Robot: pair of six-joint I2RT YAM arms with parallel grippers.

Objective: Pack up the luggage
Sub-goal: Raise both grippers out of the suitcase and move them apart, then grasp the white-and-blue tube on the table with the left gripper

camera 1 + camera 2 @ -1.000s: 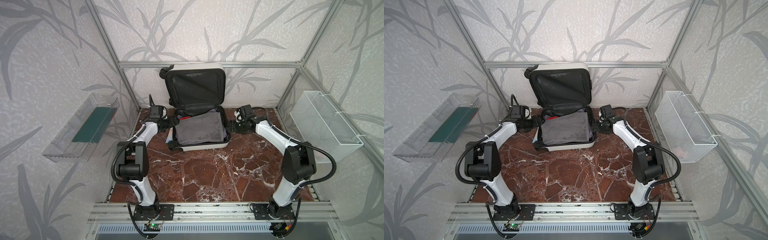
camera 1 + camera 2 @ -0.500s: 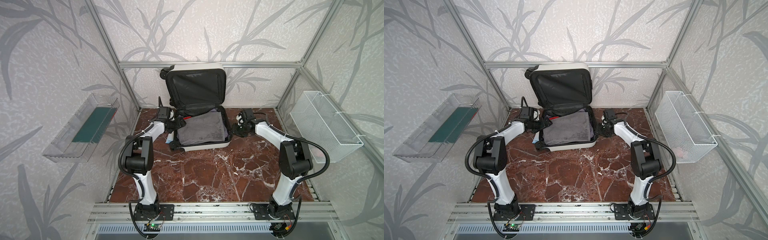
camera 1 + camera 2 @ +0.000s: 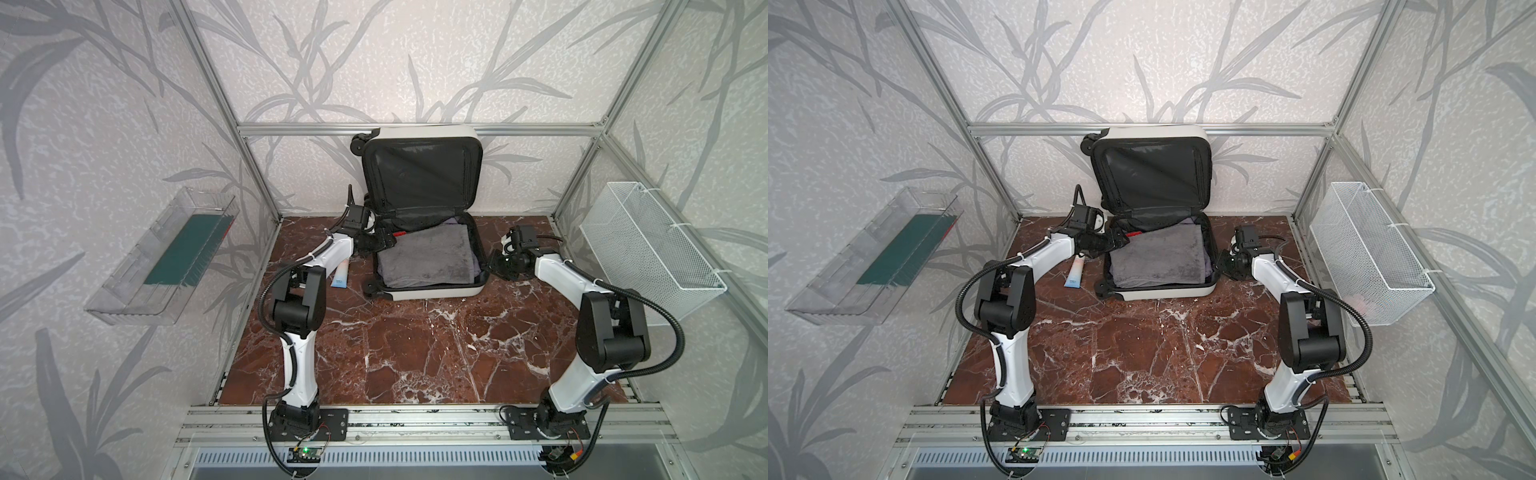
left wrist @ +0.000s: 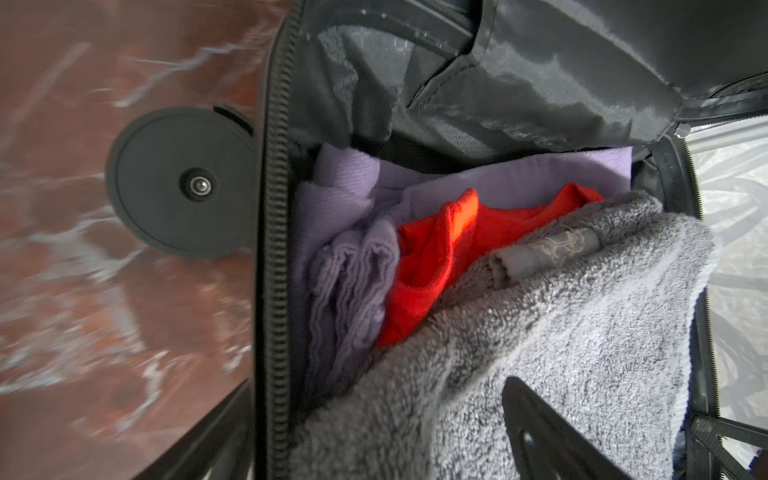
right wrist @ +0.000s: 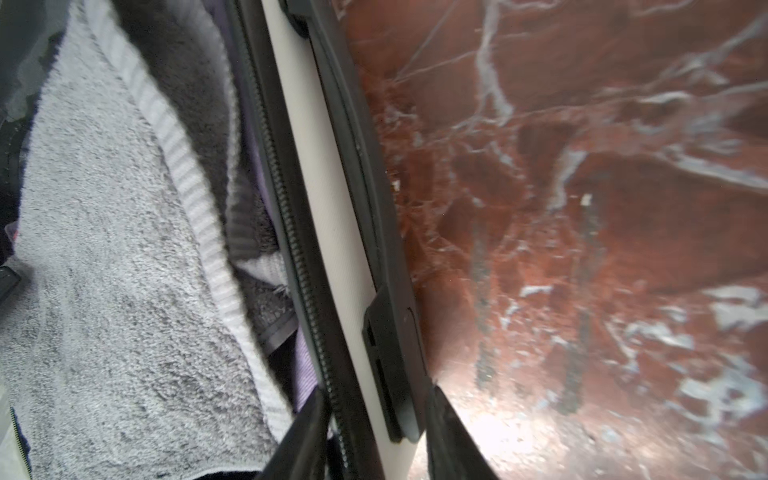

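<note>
Right fingers: the right gripper [image 5: 376, 390] is drawn in narrow and pinches the luggage [image 3: 432, 291] by its side wall. One of its fingers [image 5: 299, 440] sits inside against the zip [image 5: 291, 232]. The other sits outside by the mount of the side handle [image 5: 357, 166].
Left fingers: the left gripper [image 4: 376, 384] is spread wide and holds nothing. Its fingers [image 4: 540, 424] straddle the opposite wall of the luggage, one over the contents and one outside near the wheel [image 4: 178, 183].
Luggage position: it lies open on the marble top [image 3: 415, 353]. The base is flat and the lid [image 3: 419, 174] stands upright off the far edge of the base.
Contents: a grey towel [image 3: 424, 257] lies on top and fills the base. A red garment [image 4: 436, 249] and a lilac cloth [image 4: 345, 270] show under it at the wheel-side corner.
Outside the luggage: a tube [image 3: 340, 276] lies just beside the wheel-side wall, unpacked.
Handling, shell: judged stiff, smooth and fairly light. It is liable to slide on the marble if pushed from one side only.
Handling, contents: judged soft and compressible. They can be pressed below the rim.
Where to hold: the side wall or handle will steady the base. The free top edge of the lid is the place to swing it shut.
Risk: the loose lining or a towel corner could catch in the zip line, and the lid could drop freely once tipped.
</note>
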